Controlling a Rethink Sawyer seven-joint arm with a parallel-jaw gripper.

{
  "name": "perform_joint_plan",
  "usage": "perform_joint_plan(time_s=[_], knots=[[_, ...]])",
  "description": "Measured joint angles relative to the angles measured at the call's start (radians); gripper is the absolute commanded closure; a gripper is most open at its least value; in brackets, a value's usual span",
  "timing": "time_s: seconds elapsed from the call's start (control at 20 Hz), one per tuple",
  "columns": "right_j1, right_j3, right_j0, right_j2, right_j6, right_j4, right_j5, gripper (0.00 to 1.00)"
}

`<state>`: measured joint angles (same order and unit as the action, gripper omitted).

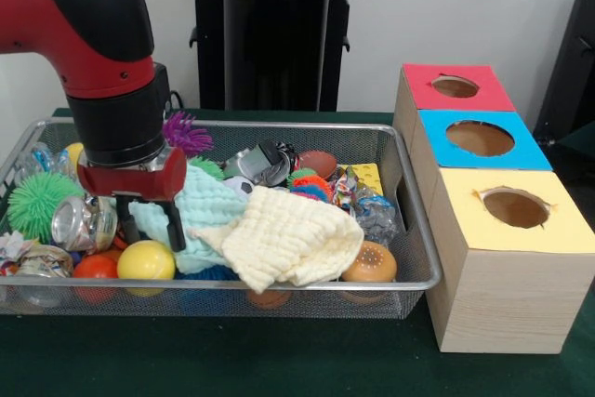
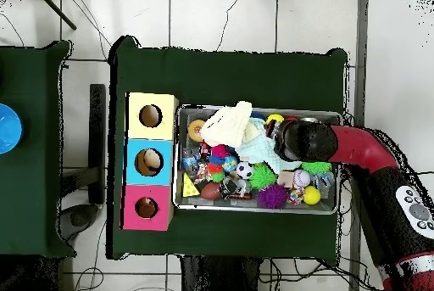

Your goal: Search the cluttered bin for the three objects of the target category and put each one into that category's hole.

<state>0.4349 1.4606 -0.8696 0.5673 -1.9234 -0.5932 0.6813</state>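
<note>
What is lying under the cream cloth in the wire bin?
The cream cloth drapes over the mint cloth and toys. The burger toy peeks out at its right edge; whatever lies beneath its middle is covered and cannot be seen.

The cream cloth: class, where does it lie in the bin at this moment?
In the front view the cream cloth lies at the wire bin's near edge, right of centre, between the mint cloth and the burger toy.

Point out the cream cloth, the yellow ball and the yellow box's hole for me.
cream cloth (image 1: 288,244): front view, middle of the folded fabric.
yellow ball (image 1: 146,260): front view, centre of its face.
yellow box's hole (image 1: 515,207): front view, inside the round opening.
</note>
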Motion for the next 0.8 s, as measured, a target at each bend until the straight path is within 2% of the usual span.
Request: perform_joint_plan(time_s=[0.8], knots=[[-0.005, 0.011, -0.019, 0.023, 0.0, 0.0, 0.0, 0.0]])
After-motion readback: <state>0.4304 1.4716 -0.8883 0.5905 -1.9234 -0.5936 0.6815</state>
